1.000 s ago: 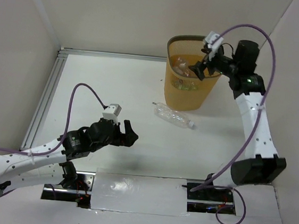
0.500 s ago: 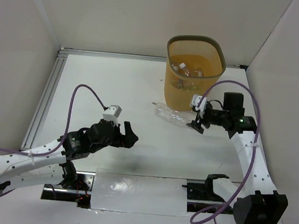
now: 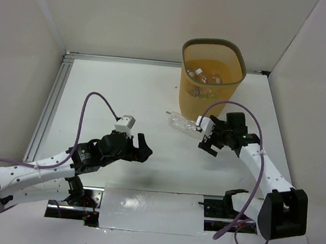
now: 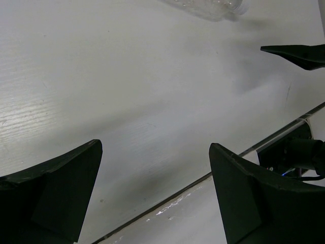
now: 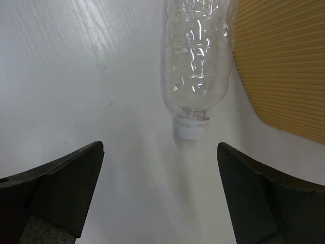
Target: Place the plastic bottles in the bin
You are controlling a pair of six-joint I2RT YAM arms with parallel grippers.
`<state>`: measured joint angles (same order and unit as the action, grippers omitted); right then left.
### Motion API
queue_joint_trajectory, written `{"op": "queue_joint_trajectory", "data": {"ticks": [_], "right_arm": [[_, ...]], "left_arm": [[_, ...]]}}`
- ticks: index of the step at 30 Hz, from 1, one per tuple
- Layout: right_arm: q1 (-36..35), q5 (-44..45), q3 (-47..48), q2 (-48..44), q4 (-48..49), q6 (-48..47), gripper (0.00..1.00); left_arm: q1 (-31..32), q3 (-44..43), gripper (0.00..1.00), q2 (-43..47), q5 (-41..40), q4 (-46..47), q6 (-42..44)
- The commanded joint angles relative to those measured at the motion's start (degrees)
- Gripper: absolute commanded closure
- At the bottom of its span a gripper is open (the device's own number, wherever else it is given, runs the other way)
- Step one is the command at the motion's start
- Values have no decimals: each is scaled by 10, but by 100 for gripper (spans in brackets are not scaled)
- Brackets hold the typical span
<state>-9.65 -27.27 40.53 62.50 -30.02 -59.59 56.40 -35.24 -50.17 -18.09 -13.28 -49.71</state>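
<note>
Top external and wrist views: one bottle outside the bin, both claws released

1. Bin. The orange-yellow mesh bin [image 3: 206, 106] stands upright at the far right of the counter [image 3: 125, 89]. Several bottles in the bin [image 3: 205, 77] show through its open top; one has a white cap, and the count cannot be told.

2. Loose item. One clear bottle [image 3: 184, 123] lies on its side on the counter, just in front of the bin's base. The right wrist view shows its body close beside the mesh wall, though contact cannot be confirmed. Its white cap [image 5: 193, 131] points toward the right arm's camera.

3. Right claw [image 3: 208, 143]. It sits low over the counter, just beside the capped end of the clear bottle and apart from it. Its fingers are spread wide, with bare counter between them and nothing gripped. The bottle lies ahead of the gap, nearer the right-hand finger.

4. Left claw [image 3: 143, 149]. It is positioned over the near-middle of the counter, well apart from the bottle and the bin. Its fingers are parted and hold nothing. Its wrist view catches the clear bottle at the top edge.
</note>
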Motion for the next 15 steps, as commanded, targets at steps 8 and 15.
{"op": "queue_joint_trajectory", "data": {"ticks": [8, 15], "right_arm": [[-29, 100, -12, 97, 165, 18, 1], [-23, 102, -1, 162, 185, 18, 1]], "left_arm": [[8, -13, 1, 0, -6, 13, -5], [8, -24, 1, -5, -6, 8, -5]]}}
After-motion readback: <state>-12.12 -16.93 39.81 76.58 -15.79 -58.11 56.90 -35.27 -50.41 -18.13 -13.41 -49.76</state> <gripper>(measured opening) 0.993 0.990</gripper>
